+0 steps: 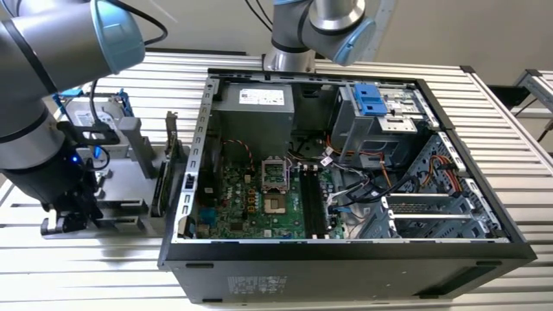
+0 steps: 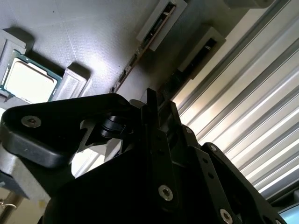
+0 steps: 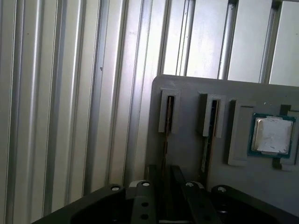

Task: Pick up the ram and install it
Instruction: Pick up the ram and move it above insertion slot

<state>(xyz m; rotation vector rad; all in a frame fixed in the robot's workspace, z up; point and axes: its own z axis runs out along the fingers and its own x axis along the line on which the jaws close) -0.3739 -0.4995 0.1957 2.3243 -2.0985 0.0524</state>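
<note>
Arm (image 1: pixel 35 129) folded low, wrist vert.; gripper (image 3: pixel 163 176) over gray holder (image 3: pixel 187 158), clamp open. Ram (image 3: pixel 165 142) directly ahead of gripper: thin dark stick, edge-on in slot.

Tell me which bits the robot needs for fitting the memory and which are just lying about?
Needed: long, narrow dark ram stick standing in the grey holder; black gripper right at it; open black computer case.
Lying about: silver square processor chip; silver hard drive in blue frame.
</note>
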